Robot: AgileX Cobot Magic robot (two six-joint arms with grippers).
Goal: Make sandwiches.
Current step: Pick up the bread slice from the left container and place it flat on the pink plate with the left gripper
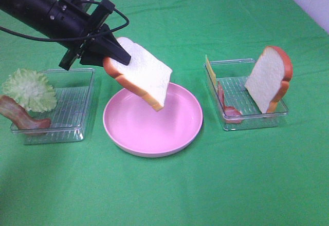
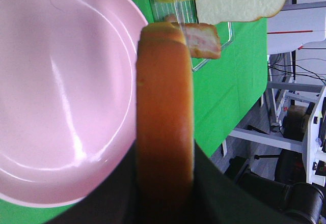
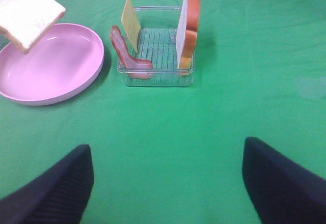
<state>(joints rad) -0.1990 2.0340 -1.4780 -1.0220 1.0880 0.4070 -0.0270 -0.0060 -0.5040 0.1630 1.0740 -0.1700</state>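
My left gripper (image 1: 114, 56) is shut on a white bread slice (image 1: 141, 77) with orange-brown crust and holds it tilted above the round pink plate (image 1: 128, 128). In the left wrist view the crust edge (image 2: 164, 117) fills the middle over the plate (image 2: 61, 91). A second bread slice (image 1: 268, 78) stands upright in the right clear tray (image 1: 234, 120), with a yellow cheese square (image 1: 209, 69) and a bacon strip (image 1: 227, 108). A lettuce leaf (image 1: 31, 89) and another bacon strip (image 1: 21, 115) lean on the left tray (image 1: 69, 113). My right gripper (image 3: 165, 178) is open and empty, high over bare cloth.
A green cloth (image 1: 169, 190) covers the table. The right tray (image 3: 158, 76) with its food sits ahead of the right gripper, the plate (image 3: 51, 66) beside it. Beyond the table edge stand metal frames and cables (image 2: 295, 122).
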